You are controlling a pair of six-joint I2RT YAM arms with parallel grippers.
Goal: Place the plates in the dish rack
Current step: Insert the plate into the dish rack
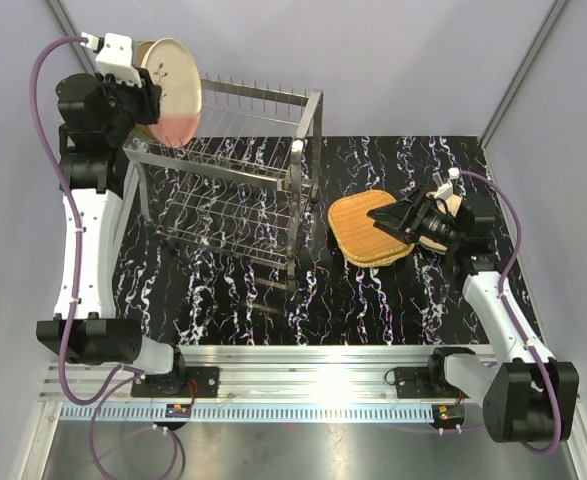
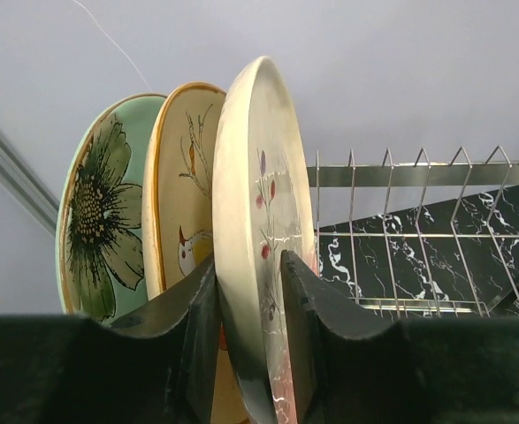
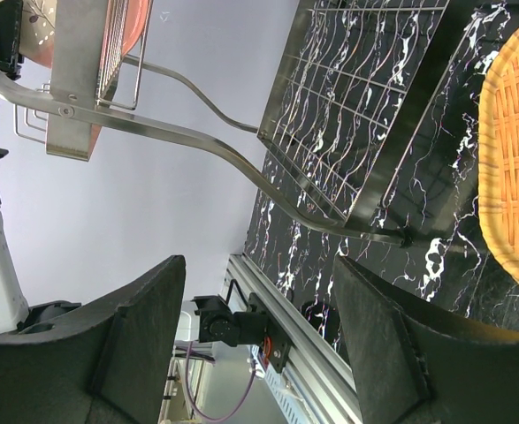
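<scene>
My left gripper (image 1: 156,104) (image 2: 250,291) is shut on a cream plate with a pink lower part and a twig pattern (image 1: 173,88) (image 2: 252,194), held upright at the left end of the dish rack (image 1: 235,172). Just behind it stand a cream plate with a bird (image 2: 184,190) and a mint-green flower plate (image 2: 100,212). An orange wicker plate (image 1: 366,228) (image 3: 517,150) lies flat on the table, right of the rack. My right gripper (image 1: 389,221) (image 3: 259,318) is open and empty, high over the wicker plate's right edge.
The black marbled mat (image 1: 373,290) covers the table. The rack's prongs (image 2: 418,168) run to the right of the held plate. The rack's lower frame and end handle (image 3: 241,159) show in the right wrist view. A metal rail (image 1: 303,360) borders the near edge.
</scene>
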